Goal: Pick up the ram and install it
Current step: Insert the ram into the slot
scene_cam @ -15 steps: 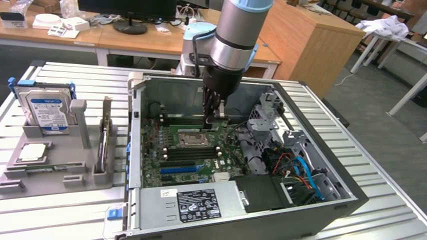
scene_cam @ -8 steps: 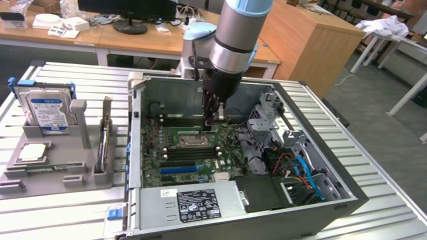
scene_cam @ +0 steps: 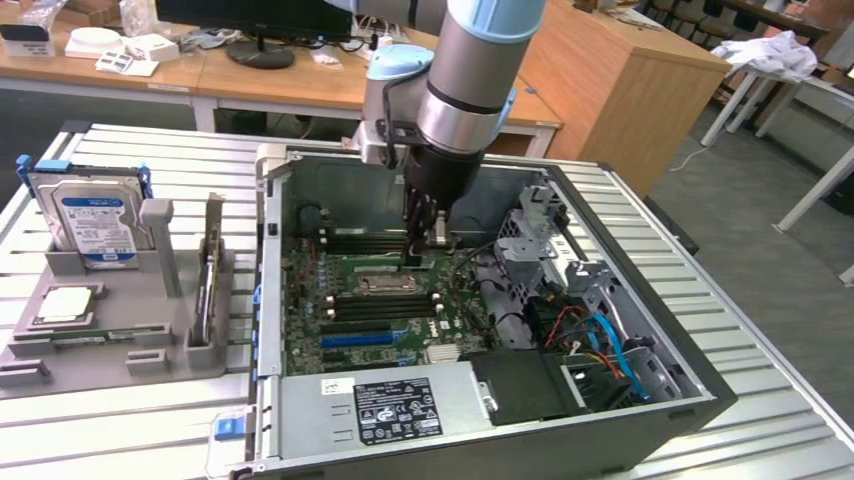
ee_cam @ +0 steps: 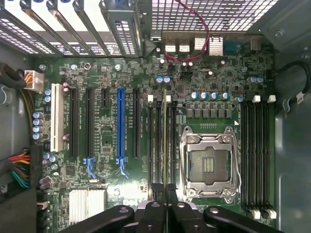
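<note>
Pincer (ee_cam: 165, 188) clamps ram (ee_cam: 165, 136) edge-on among motherboard slots (ee_cam: 151, 141).

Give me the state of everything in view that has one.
gripper: shut on the ram, low inside the case.
ram: on edge over the motherboard; seated or not, cannot tell.
CPU socket: empty.
case: lying flat, side open.
hard drive: upright in the tray.
chip: flat in the tray.

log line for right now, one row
stage: install | gripper: shut on ram | position: over memory slots beside empty cpu socket | ram seated: cannot tell
</note>
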### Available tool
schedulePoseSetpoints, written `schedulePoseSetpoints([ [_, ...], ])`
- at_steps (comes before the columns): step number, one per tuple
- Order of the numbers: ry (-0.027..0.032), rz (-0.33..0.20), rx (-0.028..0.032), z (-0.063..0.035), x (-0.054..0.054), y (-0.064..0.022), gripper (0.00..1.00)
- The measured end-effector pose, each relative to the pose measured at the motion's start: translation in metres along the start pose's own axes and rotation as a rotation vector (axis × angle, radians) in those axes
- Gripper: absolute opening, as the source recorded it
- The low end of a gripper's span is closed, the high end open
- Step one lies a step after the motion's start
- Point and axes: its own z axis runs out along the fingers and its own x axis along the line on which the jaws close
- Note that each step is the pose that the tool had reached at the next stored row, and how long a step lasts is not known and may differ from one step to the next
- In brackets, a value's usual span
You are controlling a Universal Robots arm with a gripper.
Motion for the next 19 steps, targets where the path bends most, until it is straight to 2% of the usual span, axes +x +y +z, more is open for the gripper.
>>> schedulePoseSetpoints([
  [6, 0.0000, 0.000, 0.0000, 0.0044, 0.0001, -0.0002, 0.12],
  [12, 0.0000, 0.000, 0.0000, 0.0045, 0.0001, -0.0003, 0.12],
  [19, 0.0000, -0.001, 0.0000, 0.0044, 0.0000, -0.0047, 0.12],
])
